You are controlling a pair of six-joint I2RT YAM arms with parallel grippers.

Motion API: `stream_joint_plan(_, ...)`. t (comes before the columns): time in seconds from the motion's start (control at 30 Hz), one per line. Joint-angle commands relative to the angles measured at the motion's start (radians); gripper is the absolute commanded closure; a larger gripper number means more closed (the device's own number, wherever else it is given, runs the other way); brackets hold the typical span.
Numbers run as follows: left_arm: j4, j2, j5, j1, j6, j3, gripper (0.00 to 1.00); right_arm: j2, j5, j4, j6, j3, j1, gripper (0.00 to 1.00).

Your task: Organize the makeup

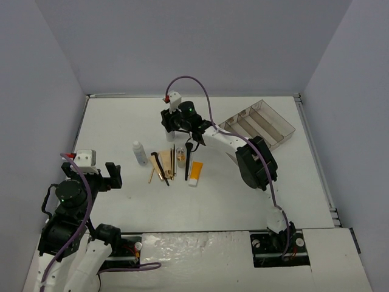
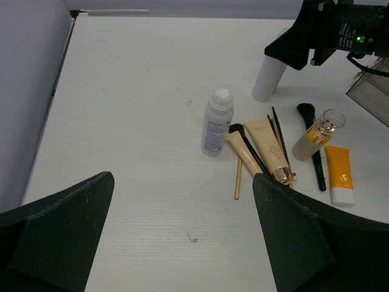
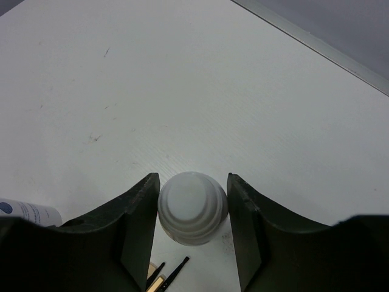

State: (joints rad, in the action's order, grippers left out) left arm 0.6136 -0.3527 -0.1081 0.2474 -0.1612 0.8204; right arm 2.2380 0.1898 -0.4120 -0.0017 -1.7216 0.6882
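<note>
My right gripper (image 1: 176,123) reaches to the far middle of the table, its jaws closed against both sides of an upright white bottle (image 3: 192,208). That bottle also shows in the left wrist view (image 2: 269,79), slightly tilted under the gripper. Near it lie a second white bottle (image 1: 140,152), black slim brushes (image 1: 188,159), thin tan sticks (image 1: 157,168), a tiny amber vial (image 2: 317,135) and an orange white-capped tube (image 2: 339,173). My left gripper (image 1: 112,175) is open and empty, held above bare table left of the makeup.
The clear smoky divided tray (image 1: 258,125) sits at the back right, its corner visible in the left wrist view (image 2: 371,97). Grey walls enclose the table on three sides. The right arm stretches diagonally over the table's centre-right.
</note>
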Motion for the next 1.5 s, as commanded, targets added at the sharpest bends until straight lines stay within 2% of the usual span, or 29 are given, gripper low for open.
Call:
stream_joint_plan(0.0, -0.078, -0.022, 0.006, -0.007, -0.012, 0.008, 0.03, -0.006, 0.005, -0.014, -0.006, -0.075, 0.013, 0.62)
stream_joint_plan(0.07, -0.077, -0.020, 0.004, -0.007, -0.012, 0.009, 0.03, -0.003, 0.004, 0.009, -0.010, -0.094, 0.014, 0.72)
stream_joint_plan(0.17, -0.077, -0.020, 0.004, -0.007, -0.014, 0.008, 0.03, -0.009, -0.013, 0.026, -0.018, -0.108, 0.016, 0.95)
stream_joint_plan(0.23, -0.077, -0.019, 0.004, -0.007, -0.013, 0.010, 0.03, -0.014, -0.019, 0.036, -0.022, -0.126, 0.016, 1.00)
stream_joint_plan(0.5, -0.078, -0.014, 0.000, -0.007, -0.012, 0.009, 0.03, -0.128, -0.096, 0.076, -0.057, -0.180, -0.001, 1.00)
stream_joint_plan(0.67, -0.077, -0.012, -0.006, -0.007, -0.014, 0.008, 0.03, -0.239, -0.160, 0.081, -0.043, -0.157, -0.073, 1.00)
stream_joint_plan(0.9, -0.078, -0.009, -0.021, -0.007, -0.015, 0.006, 0.03, -0.365, -0.267, 0.085, -0.026, -0.045, -0.282, 1.00)
stream_joint_plan(1.17, -0.077, -0.009, -0.025, -0.003, -0.017, 0.003, 0.03, -0.403, -0.285, -0.005, 0.060, 0.074, -0.544, 1.00)
stream_joint_plan(1.47, -0.081, -0.017, -0.018, -0.003, -0.017, 0.003, 0.03, -0.337, -0.249, -0.044, 0.080, 0.067, -0.667, 1.00)
